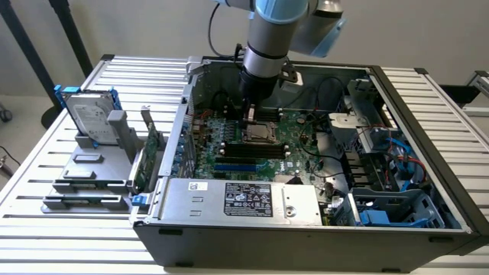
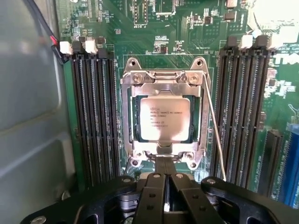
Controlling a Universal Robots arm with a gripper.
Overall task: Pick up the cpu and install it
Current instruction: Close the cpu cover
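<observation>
The cpu (image 2: 165, 119) lies flat in its socket on the green motherboard (image 2: 159, 28), silvery top up with printed text. The metal socket frame (image 2: 163, 79) surrounds it on all 4 sides. A thin wire lever (image 2: 214, 135) runs along one side of the frame. 2 banks of black memory slots (image 2: 96, 116) flank the socket, 1 on each side.

The gripper (image 2: 166, 163) hangs just beside the edge of the socket frame. Its 2 black fingers are pressed together with only a hairline seam between them, and they pinch nothing. In the exterior view the arm reaches straight down into the open computer case (image 1: 306, 238), ending over the socket.

A grey power supply (image 1: 237, 200) with a label sits at the case's near edge. To the exterior view's left, on the slatted desk (image 1: 61, 240), a grey holder (image 1: 88, 177) carries an upright hard drive (image 1: 90, 117) with a blue bracket. A long green circuit card (image 1: 153, 152) stands between the holder and the case.
</observation>
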